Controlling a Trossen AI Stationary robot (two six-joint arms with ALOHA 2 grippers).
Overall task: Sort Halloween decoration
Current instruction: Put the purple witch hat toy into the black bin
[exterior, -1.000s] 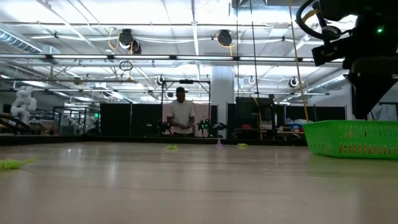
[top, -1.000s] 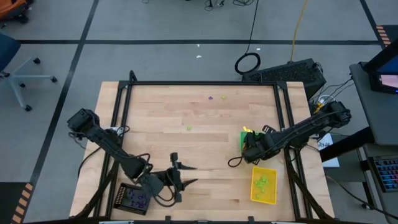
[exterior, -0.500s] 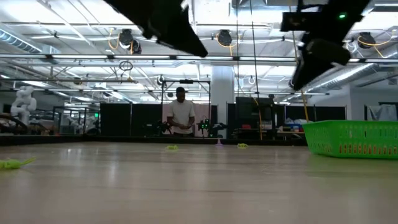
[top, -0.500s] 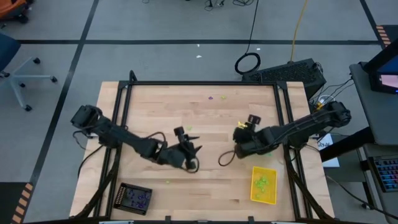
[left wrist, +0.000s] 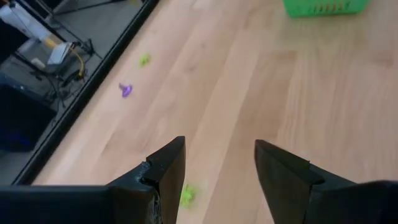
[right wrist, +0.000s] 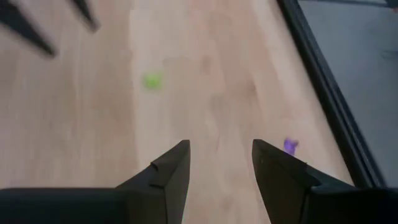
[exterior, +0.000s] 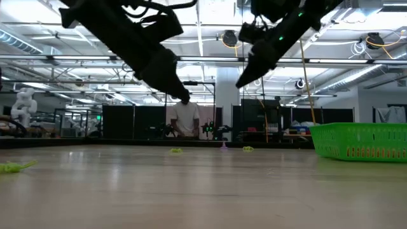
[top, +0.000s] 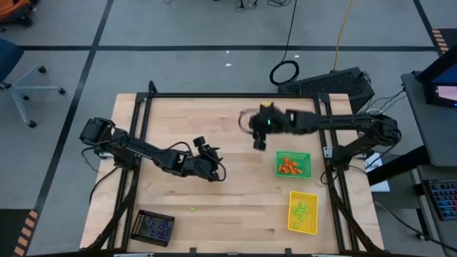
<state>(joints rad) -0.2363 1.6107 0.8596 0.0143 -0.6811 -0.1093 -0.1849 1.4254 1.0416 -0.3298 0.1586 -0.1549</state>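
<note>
I see the trinkets scattered: a lime one (left wrist: 186,195) on the wood just beside my left gripper (left wrist: 221,171), a purple one (left wrist: 125,90) and another lime one (left wrist: 144,60) near the table's far edge, and one more lime piece (top: 191,208) on the near side of the table, close to the black tray (top: 154,227). They are too small for me to tell a long axis or which way any of them points; each reads as a small, irregular blob of solid colour. Orange pieces (top: 288,165) fill the green tray (top: 306,157), lime ones sit in the yellow tray (top: 312,198), and purple ones lie in the black tray.

My left gripper hovers mid-table with fingers spread and nothing between them.

My right gripper (right wrist: 221,165) hangs over the far part of the table, fingers apart and empty, with the purple trinket (right wrist: 290,145) just beside one finger in its wrist view.

A person (exterior: 186,119) stands in the room behind the table.
</note>
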